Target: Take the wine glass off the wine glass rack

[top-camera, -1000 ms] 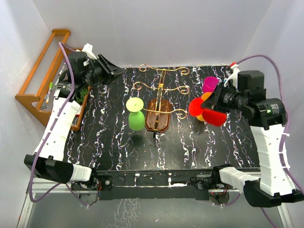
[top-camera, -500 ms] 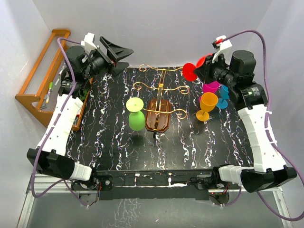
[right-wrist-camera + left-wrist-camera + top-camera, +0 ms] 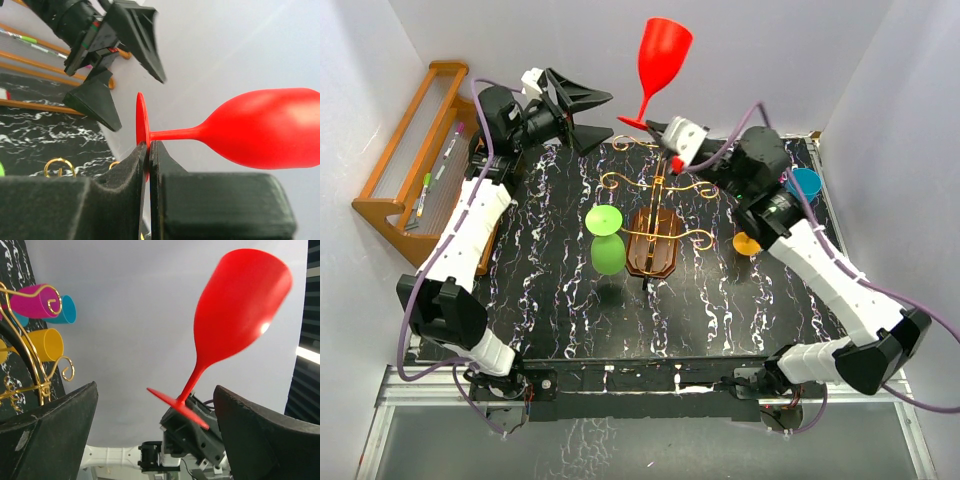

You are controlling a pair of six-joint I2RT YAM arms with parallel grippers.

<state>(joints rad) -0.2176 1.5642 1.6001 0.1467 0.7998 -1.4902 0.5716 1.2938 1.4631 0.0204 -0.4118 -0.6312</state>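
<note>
Far left: slatted wooden shelf point(image 3: 395, 165) leans at the table point(image 3: 560, 320) edge, pens on it. Left gripper point(image 3: 605, 122) is up at the back-left corner, jaws spread wide, nothing between them; it points right toward the red wine glass, not touching it. On the marbled table, green glass point(image 3: 607, 245) sits just left of the wine glass rack point(image 3: 653, 245), foot toward the back, bowl toward the front; cannot tell if it hangs from a scroll arm or rests on the table. Rack stands mid-table, dark oval base, gold wire post and curled arms spreading left and right. Red wine glass point(image 3: 663, 50) is off the rack, high above the back edge of the table against the white wall, bowl up and tilted, clear of the gold wire. Right gripper point(image 3: 148, 150) has its jaws pinched tight on the rim of the glass's round foot, stem and bowl sticking out free. Right of the rack: orange glass point(image 3: 747, 243) partly hidden under the right arm, teal glass point(image 3: 806, 183) near the back-right corner.
</note>
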